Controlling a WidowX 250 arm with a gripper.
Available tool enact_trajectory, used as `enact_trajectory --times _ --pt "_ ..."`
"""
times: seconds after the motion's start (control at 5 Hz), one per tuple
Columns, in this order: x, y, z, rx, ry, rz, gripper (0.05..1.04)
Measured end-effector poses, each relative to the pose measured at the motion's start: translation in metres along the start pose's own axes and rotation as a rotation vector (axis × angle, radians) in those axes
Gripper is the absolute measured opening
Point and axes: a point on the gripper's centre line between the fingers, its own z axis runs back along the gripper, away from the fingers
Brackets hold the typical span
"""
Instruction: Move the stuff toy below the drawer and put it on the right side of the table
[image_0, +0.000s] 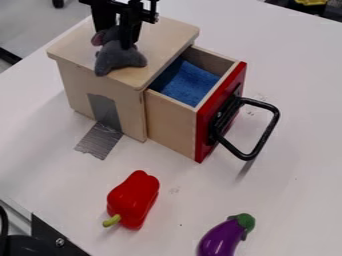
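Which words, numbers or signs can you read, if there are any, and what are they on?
There are no words, labels, brands, numbers or signs that I can read.
Marks on the white table near the red bell pepper: too faint to read.
Marks on the table near the drawer's black handle: also too faint, and maybe not writing.

The desk (294, 195) has a pale, smooth top with a few faint marks. On its upper left part stands a light wooden cabinet (133, 112), its drawer (170, 120) pulled out, with a red front and a black handle (266, 135). A strip of grey tape (100, 140) runs from the cabinet's side down onto the desk. Nearer the camera lie a red pepper (133, 200), green stem toward the lower left, and a purple eggplant (220, 241), cut off by the bottom edge.
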Motion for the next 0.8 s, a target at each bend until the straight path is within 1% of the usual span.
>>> enact_trajectory --times 0.2,0.4,0.6,0.8 --pt "-0.001 -0.005 0.003 -0.022 -0.002 0.014 0.396" --pt "0.004 -0.034 0.013 -0.069 -0.004 0.005 0.394" --pt "0.019 -0.061 0.041 -0.098 -0.064 -0.008 0.359" --pt "0.045 -0.098 0.041 -0.111 -0.047 -0.041 0.311"
